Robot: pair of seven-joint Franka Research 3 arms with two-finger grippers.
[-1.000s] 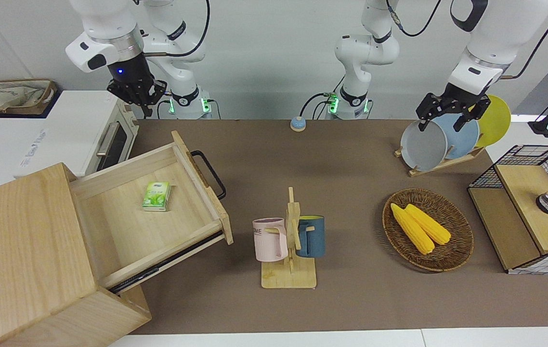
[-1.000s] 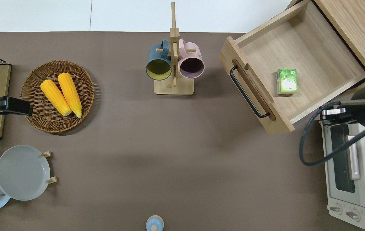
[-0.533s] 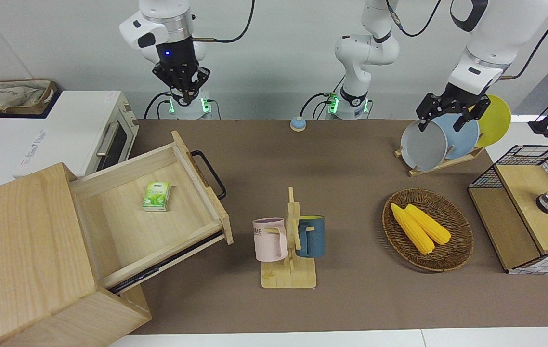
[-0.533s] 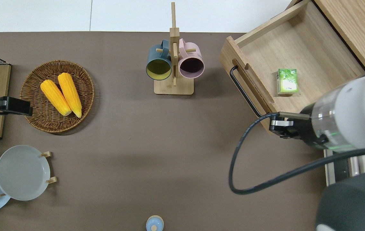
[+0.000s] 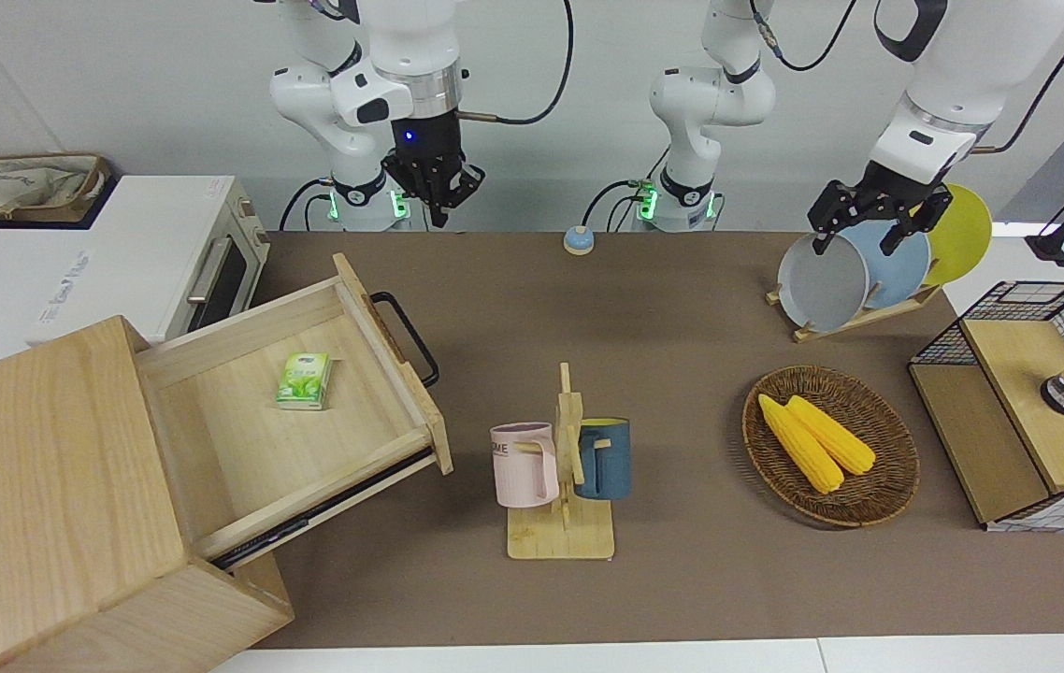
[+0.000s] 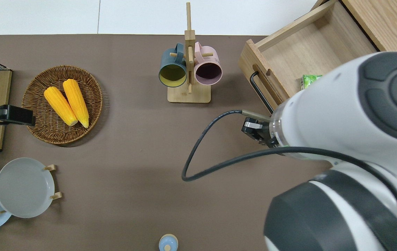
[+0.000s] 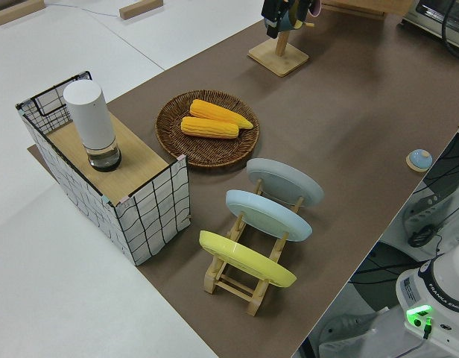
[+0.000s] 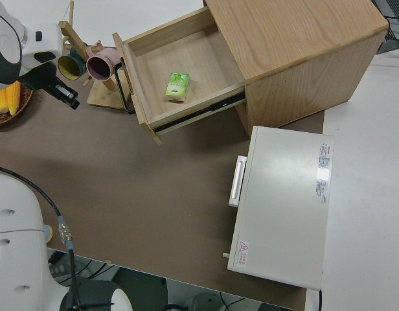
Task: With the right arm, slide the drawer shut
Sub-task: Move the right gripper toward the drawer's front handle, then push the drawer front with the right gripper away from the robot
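Observation:
The drawer stands pulled far out of the light-wood cabinet, at the right arm's end of the table. Its black loop handle faces the table's middle. A green packet lies inside it. My right gripper hangs shut with nothing in it. It is up in the air over the bare mat, off the handle end nearer the robots, and touches nothing. In the overhead view the right arm's white body hides all but the black tip of the gripper and part of the drawer. The left gripper is parked and open.
A white toaster oven stands beside the cabinet, nearer the robots. A mug rack stands mid-table. Toward the left arm's end are a basket with corn, a plate rack and a wire crate. A blue bell sits near the arm bases.
The right arm has swung from over the toaster oven toward the table's middle, past the drawer's handle corner. The drawer and the left arm have not moved.

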